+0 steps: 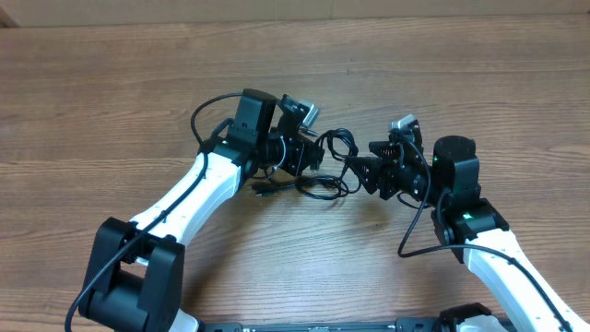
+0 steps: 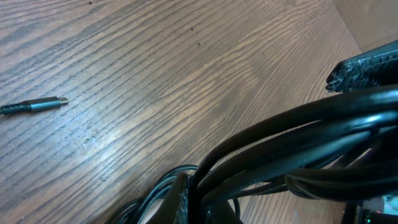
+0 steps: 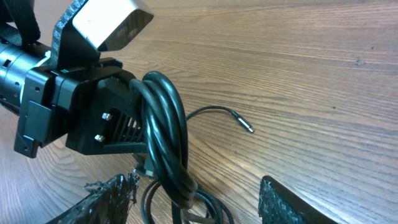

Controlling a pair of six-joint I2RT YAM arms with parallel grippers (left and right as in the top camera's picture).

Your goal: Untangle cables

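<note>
The cables (image 1: 329, 164) are thin black cords bunched in loops between my two grippers at mid-table. My left gripper (image 1: 312, 157) is shut on the bunch. In the left wrist view the cables (image 2: 298, 134) run thick across the frame out of that gripper (image 2: 198, 200). In the right wrist view the cables (image 3: 166, 134) hang as a folded bundle from the left gripper's body (image 3: 93, 118). My right gripper (image 3: 199, 208) stands open, its two fingers on either side of the bundle's lower loops. A loose plug end (image 3: 249, 127) lies on the table beyond.
Another plug end (image 2: 38, 104) lies flat on the wood to the left, also seen by the left arm in the overhead view as a cable tail (image 1: 265, 188). The wooden table (image 1: 111, 83) stretches all around. Thicker arm cables (image 1: 205, 115) run along both arms.
</note>
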